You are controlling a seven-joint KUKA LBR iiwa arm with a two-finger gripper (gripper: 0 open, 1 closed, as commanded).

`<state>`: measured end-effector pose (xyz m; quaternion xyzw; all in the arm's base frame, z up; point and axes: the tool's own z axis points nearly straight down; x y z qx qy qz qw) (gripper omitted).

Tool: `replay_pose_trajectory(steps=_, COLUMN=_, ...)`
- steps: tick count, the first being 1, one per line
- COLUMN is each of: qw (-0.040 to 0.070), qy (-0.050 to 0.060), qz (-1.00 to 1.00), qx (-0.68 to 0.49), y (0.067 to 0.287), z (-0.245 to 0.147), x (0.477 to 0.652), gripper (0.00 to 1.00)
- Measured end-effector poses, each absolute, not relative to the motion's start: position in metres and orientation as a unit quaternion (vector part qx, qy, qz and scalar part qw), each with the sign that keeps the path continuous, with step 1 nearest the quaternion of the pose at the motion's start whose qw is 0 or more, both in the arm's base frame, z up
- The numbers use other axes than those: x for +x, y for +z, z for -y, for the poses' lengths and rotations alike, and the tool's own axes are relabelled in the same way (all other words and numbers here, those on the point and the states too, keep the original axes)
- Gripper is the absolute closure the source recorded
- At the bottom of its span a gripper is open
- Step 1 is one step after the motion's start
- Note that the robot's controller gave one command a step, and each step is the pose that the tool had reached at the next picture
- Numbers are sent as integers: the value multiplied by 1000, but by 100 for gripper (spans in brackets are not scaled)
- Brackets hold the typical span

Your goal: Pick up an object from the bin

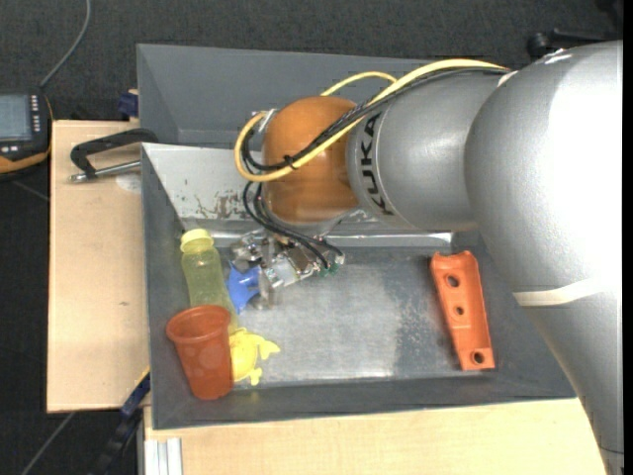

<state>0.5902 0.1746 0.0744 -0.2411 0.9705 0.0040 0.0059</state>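
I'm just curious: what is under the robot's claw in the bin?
A small blue thing peeks out beneath the gripper, beside the yellow-green bottle at the left of the bin. The gripper covers the rest of it, so its shape cannot be told.

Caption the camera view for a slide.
The gripper low in the grey bin beside a small blue thing, a yellow-green bottle and orange cup close by, an orange bar apart.
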Motion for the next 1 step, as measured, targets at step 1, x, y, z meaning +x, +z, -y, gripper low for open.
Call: replay_pose_trajectory(steps=1, qw=7, qy=4, qz=-971, qx=-241, y=80, z=-175, x=591, gripper=100)
